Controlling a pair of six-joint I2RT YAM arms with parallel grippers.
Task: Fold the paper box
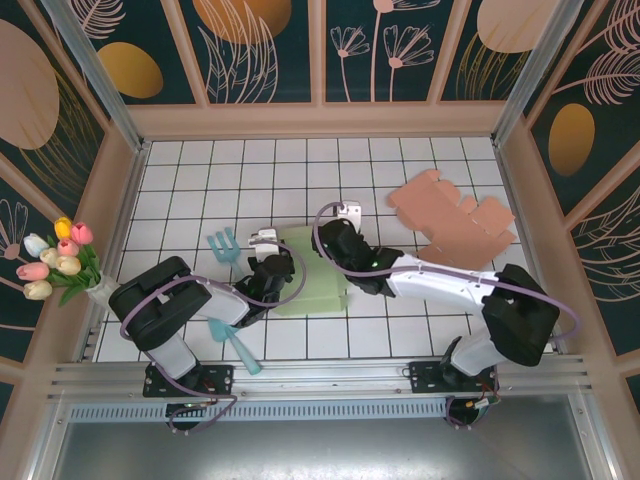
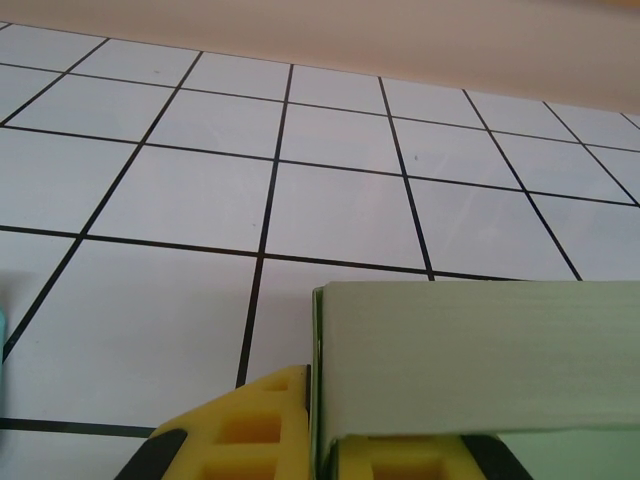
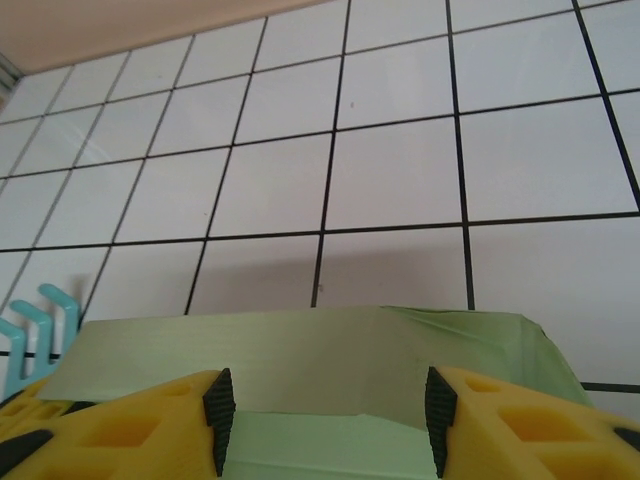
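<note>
Green paper box (image 1: 312, 272) stands partly folded up mid-desk, between the two arms and a little toward the near edge. It is near square in outline. The slightly longer axis runs from the near edge toward the back wall (image 1: 320, 120).

Left gripper (image 1: 268, 262) is at the box's left edge. In the left wrist view the yellow fingers (image 2: 250, 430) are close together, pinching the left edge of a green flap (image 2: 470, 360) that is lifted off the tile.

Right gripper (image 1: 338, 238) is at the box's far-right corner. In the right wrist view its fingers (image 3: 120, 430) are spread wide with the green box between the pads. The pads do not press it.

Room: open white grid desk (image 1: 200, 180) from the box's far edge to the back wall.

- Right: a pink cardboard blank (image 1: 455, 220) lies flat, apart from the box.
- Left: a teal fork (image 1: 225, 245) just beside the left gripper.
- Near left: a teal spatula (image 1: 236, 345) by the left arm.
- Far left rim: tulips (image 1: 55, 262), well apart.
</note>
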